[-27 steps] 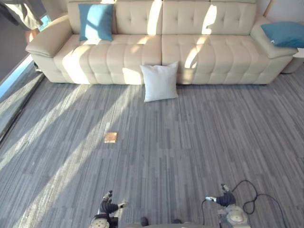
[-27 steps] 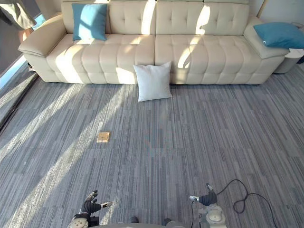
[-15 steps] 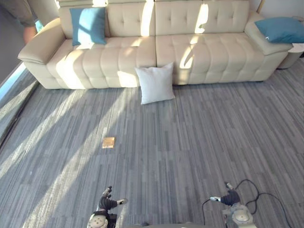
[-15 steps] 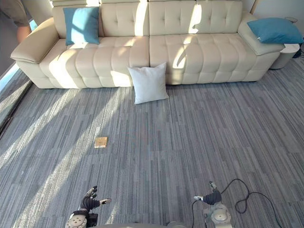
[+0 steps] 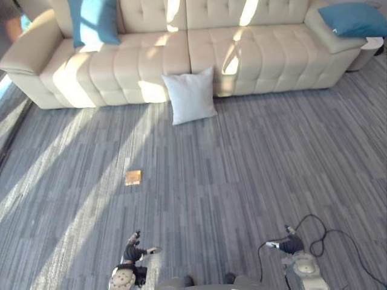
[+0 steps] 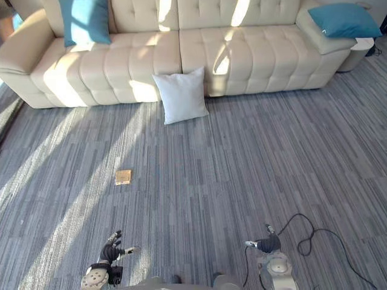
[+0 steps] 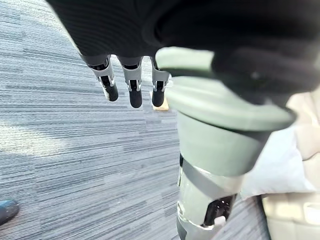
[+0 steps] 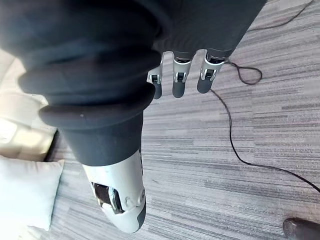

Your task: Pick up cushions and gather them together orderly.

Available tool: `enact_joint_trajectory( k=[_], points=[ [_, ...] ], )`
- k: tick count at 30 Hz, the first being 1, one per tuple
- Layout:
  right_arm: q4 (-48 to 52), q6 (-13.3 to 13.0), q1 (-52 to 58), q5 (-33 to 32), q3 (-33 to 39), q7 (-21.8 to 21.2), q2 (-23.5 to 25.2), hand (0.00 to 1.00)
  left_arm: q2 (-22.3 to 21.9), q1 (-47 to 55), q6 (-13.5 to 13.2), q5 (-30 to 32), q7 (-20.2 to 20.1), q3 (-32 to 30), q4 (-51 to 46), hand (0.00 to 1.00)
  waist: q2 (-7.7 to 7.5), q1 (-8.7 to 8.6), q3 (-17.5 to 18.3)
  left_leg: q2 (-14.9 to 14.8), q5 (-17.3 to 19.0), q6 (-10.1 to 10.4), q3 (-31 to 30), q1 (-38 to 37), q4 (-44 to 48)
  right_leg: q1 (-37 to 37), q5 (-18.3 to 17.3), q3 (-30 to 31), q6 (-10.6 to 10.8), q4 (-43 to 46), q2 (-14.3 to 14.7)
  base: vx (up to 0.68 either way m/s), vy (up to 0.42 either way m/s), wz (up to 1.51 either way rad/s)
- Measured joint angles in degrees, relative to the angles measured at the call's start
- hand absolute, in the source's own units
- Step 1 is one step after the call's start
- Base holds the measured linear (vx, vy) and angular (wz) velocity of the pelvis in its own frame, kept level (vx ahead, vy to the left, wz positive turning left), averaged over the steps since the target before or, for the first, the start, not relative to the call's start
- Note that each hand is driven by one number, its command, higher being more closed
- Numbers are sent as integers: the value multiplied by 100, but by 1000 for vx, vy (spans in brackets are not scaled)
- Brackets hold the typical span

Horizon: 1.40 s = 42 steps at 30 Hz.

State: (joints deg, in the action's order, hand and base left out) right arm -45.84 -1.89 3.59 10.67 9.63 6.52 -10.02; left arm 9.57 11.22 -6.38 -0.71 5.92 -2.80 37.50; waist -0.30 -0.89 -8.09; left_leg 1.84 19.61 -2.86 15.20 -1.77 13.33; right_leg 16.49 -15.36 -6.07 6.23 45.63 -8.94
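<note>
Left hand: I am holding my left hand [image 5: 132, 255] low at my 7 o'clock, above the floor [image 5: 242, 175]. Its fingers [image 7: 131, 89] are hanging straight and relaxed, and I am gripping nothing.
Right hand: I am holding my right hand [image 5: 292, 244] low at my 5 o'clock. Its fingers [image 8: 179, 80] are pointing out loosely and are closing on nothing.
Floor: grey striped carpet is running from me out to the sofa, with bands of sunlight lying across its left part.
Tan square: a small tan square [image 5: 133, 177] is lying flat on the carpet at my 11 o'clock, well apart from both hands.
White cushion: a white cushion [image 5: 189, 95] is standing on the floor at my 12 o'clock, leaning against the sofa's front, near the seam between the two seats.
Sofa: a cream tufted sofa [image 5: 266, 57] is spanning the far side from 10 to 2 o'clock.
Blue cushions: one blue cushion [image 5: 92, 21] is standing on the left seat against the backrest at 11 o'clock. A second blue cushion [image 5: 355, 19] is lying on the right armrest at 2 o'clock. All three cushions are sitting well apart from one another.
</note>
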Motion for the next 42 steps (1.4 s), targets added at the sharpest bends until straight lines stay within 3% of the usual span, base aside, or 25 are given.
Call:
enact_joint_trajectory(
  k=[3, 6, 7, 8, 9, 10, 12, 13, 15, 16, 18, 21, 24, 25, 26, 27, 30, 31, 32, 34, 37, 38, 40, 41, 42],
  points=[
    [-4, 41, 88, -163, -28, -1, 85, 0, 57, -23, 94, -89, 77, 16, -1, 0, 28, -49, -160, 18, 217, -68, -228, -357, 31, 665, -221, -339, -96, 373, -135, 264, 73, 32],
    [-2, 36, 9, -172, -54, 5, 28, 0, 80, -330, 108, -96, 77, 79, 3, 0, 175, -193, -380, -328, 188, -22, -540, -816, -280, 1129, 110, -909, -244, -1092, 124, 530, -30, 72],
    [-2, 37, 25, -175, -57, 6, 27, 0, 99, -480, 99, -96, 77, 113, 4, 0, 255, -227, -488, -432, 94, 201, -717, -1013, -462, 1253, 605, -964, -254, -1909, 302, 568, -106, 78],
    [-2, 36, 53, -175, -56, 6, 32, 0, 123, -557, 91, -96, 82, 113, 9, 0, 150, -272, -481, -437, 55, 314, -837, -1140, -556, 1298, 976, -897, -279, -2485, 309, 647, -172, 107],
    [2, 38, 104, -174, -38, 9, 3, 0, 119, -607, 91, -94, 90, 114, 38, 0, 45, -376, -465, -485, 141, 473, -1045, -1321, -573, 1342, 1761, -693, -457, -2602, 322, 546, -179, 91],
    [2, 47, 140, -174, 9, 9, -21, 0, 83, -623, 91, -94, 89, 113, 63, 0, 99, -429, -474, -568, 170, 552, -1115, -1371, -547, 1395, 1993, -635, -747, -2338, 342, 667, -237, 66],
    [31, 60, -110, -174, 134, 2, -7, 0, 1, -724, 85, -91, 73, 114, 251, 0, 196, -465, -485, -715, -345, 1317, -1107, -1275, -19, 1549, 1064, -726, -856, -1276, 266, 652, -245, 23],
    [62, 56, -117, -174, 127, -1, -5, 0, -32, -727, 85, -91, 69, 110, 288, 0, 201, -450, -489, -742, -574, 1363, -1088, -1179, 356, 1425, 905, -758, -869, -1222, 280, 838, -318, 19],
    [73, 47, -108, -176, 53, -7, 0, 0, -104, -678, 92, -90, 54, 97, 413, 0, 213, -427, -523, -1054, -2255, 1436, -1018, -357, 2544, 496, 577, -847, -902, -1725, 447, 768, -276, 10],
    [105, 24, -107, -210, 32, 7, 13, 0, -127, -644, 80, -90, 38, 100, 408, 0, 241, -354, -576, -1337, -2146, 1388, -952, 106, 3651, -28, 573, -875, -908, -2122, 631, 514, -146, -9],
    [223, -24, -96, -415, 34, 110, 136, 0, -149, -635, 88, -93, 33, 96, 364, 0, 92, -122, -676, -1685, -1164, 630, -496, 1214, 5057, -1128, 551, -790, -951, -2928, 808, 653, -134, -23],
    [434, -44, -116, -587, 26, 107, 185, 0, -178, -570, 86, -92, -6, 119, 184, 0, -51, 65, -761, -1456, -721, 508, -207, 2413, 3931, -1977, 462, -567, -832, -3712, 772, 576, -27, -33],
    [378, -47, -163, -608, 82, 112, 174, 0, -195, -508, 92, -94, -39, 109, 142, 0, -2, 216, -776, -948, -1093, 851, -631, 2622, 1223, -2419, 248, -270, -561, -3987, 697, 528, 139, -66],
    [310, -49, -155, -607, 69, 127, 174, 0, -203, -370, 95, -96, -35, 101, 140, 0, 44, 312, -758, -873, -2198, 691, -799, 2467, 543, -2624, 43, -25, -427, -4015, 733, 713, 260, -68],
    [215, -43, -175, -603, 40, 124, 277, 0, -203, -377, 102, -95, -30, 89, 119, 0, -164, 322, -675, -698, -1872, 377, -686, 2460, 743, -2607, -5, 170, -382, -3887, 494, 705, 267, -52],
    [221, -48, -172, -602, 39, 126, 278, 0, -163, -402, 91, -96, -25, 33, 110, 0, -180, 321, -664, -640, -1738, 309, -690, 2488, 867, -2548, -11, 228, -372, -3748, 443, 704, 264, -17],
    [208, -48, -186, -525, -73, 126, 286, 0, -201, -378, 94, -91, 51, 31, 129, 0, -298, 329, -637, -537, -869, 60, -271, 2142, 1444, -1865, -39, 668, 246, -1537, 54, 532, 204, -37],
    [199, -48, -185, -438, -163, 111, 295, 0, -190, -306, 121, -91, 62, 40, 141, 0, -306, 298, -642, -484, -602, -10, -183, 1720, 1444, -1467, 446, 717, 945, -238, -107, 568, 145, -36],
    [158, -43, -179, -330, -187, 98, 314, 0, -149, -287, 150, -92, 80, 58, 164, 0, -293, 269, -651, -460, -394, -47, -133, 1209, 1343, -1093, 409, 603, 807, 927, -235, 676, 155, -29],
    [183, -47, -178, -320, -372, 99, 319, 0, -96, -247, 148, -93, 163, 86, 166, 0, -278, 155, -640, -458, -349, -53, -110, 421, 852, -586, 117, 136, 248, 1565, -310, 524, 32, -19],
    [198, -94, -197, -316, -513, 96, 296, 0, 42, -388, 145, -94, 185, 82, 198, 0, -193, 78, -653, -595, -369, -21, -83, -379, 160, 240, -147, -482, -216, 256, -113, 516, -53, -1],
    [199, -94, -203, -314, -513, 96, 276, 0, 33, -435, 140, -94, 185, 83, 237, 0, -198, 23, -651, -657, -368, -21, -87, -498, 106, 414, -75, -507, -250, -515, 3, 623, -182, 34],
    [196, -85, -114, -311, -505, 99, 255, 0, 33, -472, 142, -90, 182, 87, 364, 0, -225, -70, -642, -764, -326, 148, -113, -748, 93, 530, 688, -373, -311, -2321, 230, 545, -206, 40],
    [196, -76, 40, -301, -508, 99, 250, 0, 32, -421, 143, -88, 179, 92, 371, 0, -398, -133, -572, -732, -203, 574, -172, -979, 99, 376, 1719, -204, -303, -3495, 303, 592, -242, 45],
    [106, -30, 99, -256, -492, 99, 133, 0, -117, -440, 147, -87, 180, 105, 551, 0, -215, -154, -606, -856, -21, 841, -414, -1228, 154, 293, 2532, -162, -617, -3337, 409, 574, -226, 22]
  ],
)
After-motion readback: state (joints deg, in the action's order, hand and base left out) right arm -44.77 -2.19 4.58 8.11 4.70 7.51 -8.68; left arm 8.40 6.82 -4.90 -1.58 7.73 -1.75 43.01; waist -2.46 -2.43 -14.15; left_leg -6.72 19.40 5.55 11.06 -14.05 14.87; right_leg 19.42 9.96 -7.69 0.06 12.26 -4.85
